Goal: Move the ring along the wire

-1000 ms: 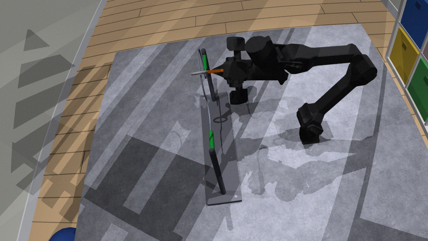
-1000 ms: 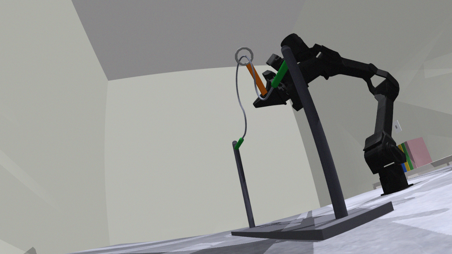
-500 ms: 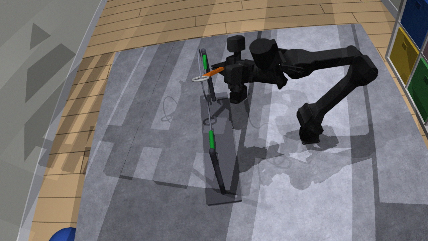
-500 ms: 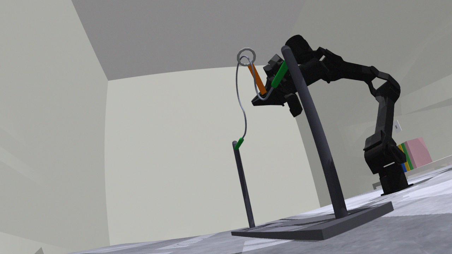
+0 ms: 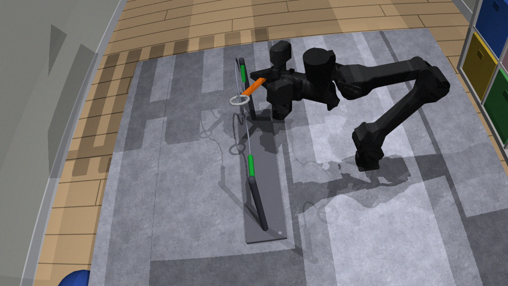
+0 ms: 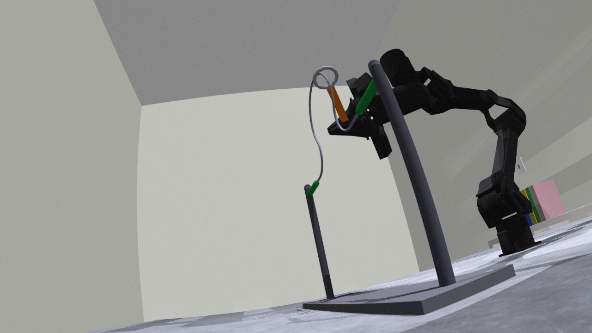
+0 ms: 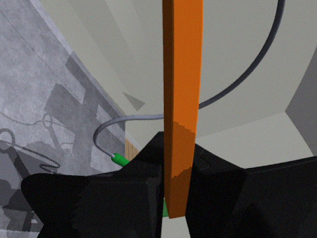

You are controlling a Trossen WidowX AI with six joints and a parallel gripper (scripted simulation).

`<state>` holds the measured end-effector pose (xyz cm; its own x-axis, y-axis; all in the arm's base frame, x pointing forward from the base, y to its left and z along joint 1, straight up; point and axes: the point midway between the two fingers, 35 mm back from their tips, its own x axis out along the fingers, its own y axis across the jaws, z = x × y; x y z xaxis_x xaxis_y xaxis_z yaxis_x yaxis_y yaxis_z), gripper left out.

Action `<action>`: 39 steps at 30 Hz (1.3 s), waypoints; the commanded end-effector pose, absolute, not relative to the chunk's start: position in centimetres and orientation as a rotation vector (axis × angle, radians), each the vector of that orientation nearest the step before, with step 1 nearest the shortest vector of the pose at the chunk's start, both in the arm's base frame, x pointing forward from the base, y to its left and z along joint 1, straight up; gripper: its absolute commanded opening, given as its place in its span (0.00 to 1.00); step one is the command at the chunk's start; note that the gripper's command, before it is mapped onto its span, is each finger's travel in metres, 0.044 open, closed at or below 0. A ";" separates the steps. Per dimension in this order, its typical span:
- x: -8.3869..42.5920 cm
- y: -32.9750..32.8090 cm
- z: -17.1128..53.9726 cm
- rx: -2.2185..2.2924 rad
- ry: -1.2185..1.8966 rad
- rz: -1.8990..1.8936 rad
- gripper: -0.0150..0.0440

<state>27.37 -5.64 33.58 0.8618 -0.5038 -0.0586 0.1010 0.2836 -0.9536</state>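
Observation:
My gripper is shut on the orange handle, near its lower end. The pale ring is around the grey wire at its high bend in the exterior view. The gaps between ring and wire are too small to judge. One green part is close to my gripper; the other green part is farther along. The ring is outside the wrist view.
The post nearer my gripper and the other post stand on a dark base. In the exterior view, a low wire bend passes in front of my fingers. Shelves stand far right.

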 end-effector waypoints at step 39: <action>27.2 -5.9 35.7 -1.785 0.248 -0.582 0.00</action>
